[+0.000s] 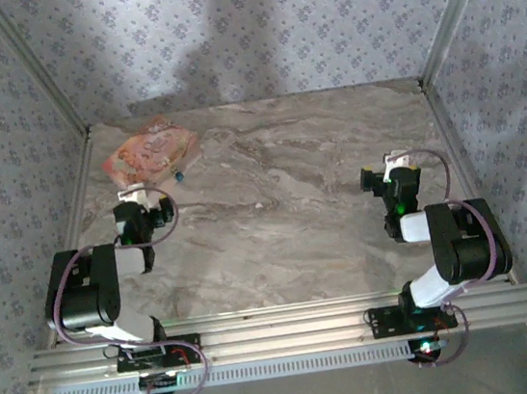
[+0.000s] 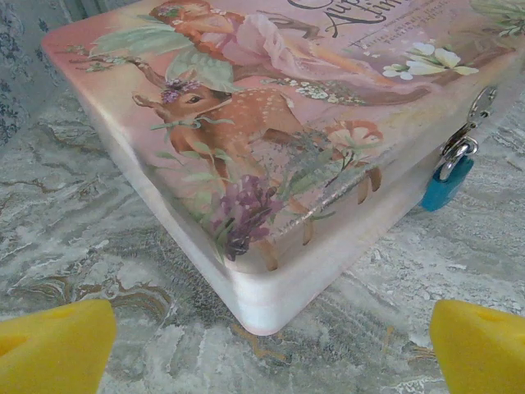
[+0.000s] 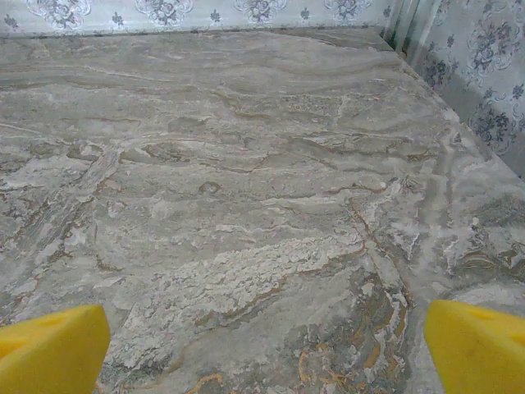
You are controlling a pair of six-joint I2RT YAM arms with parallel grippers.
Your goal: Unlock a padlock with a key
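A pink-orange printed case [image 1: 149,154] with a fawn picture lies at the far left of the marble table [image 1: 286,223]. The small blue padlock [image 2: 447,185] hangs from the metal clasp on the case's right side, and it appears as a blue dot [image 1: 180,176] from above. My left gripper [image 2: 271,349] is open just short of the case's near corner, its yellow fingertips [image 2: 53,349] wide apart and empty. Over bare marble on the right, my right gripper [image 3: 267,353] is open and holds nothing. The key is out of view.
Patterned walls with metal posts [image 1: 44,80] close in the table on the left, back and right. The case sits close to the left wall. An aluminium rail [image 1: 282,335] runs along the near edge by the arm bases.
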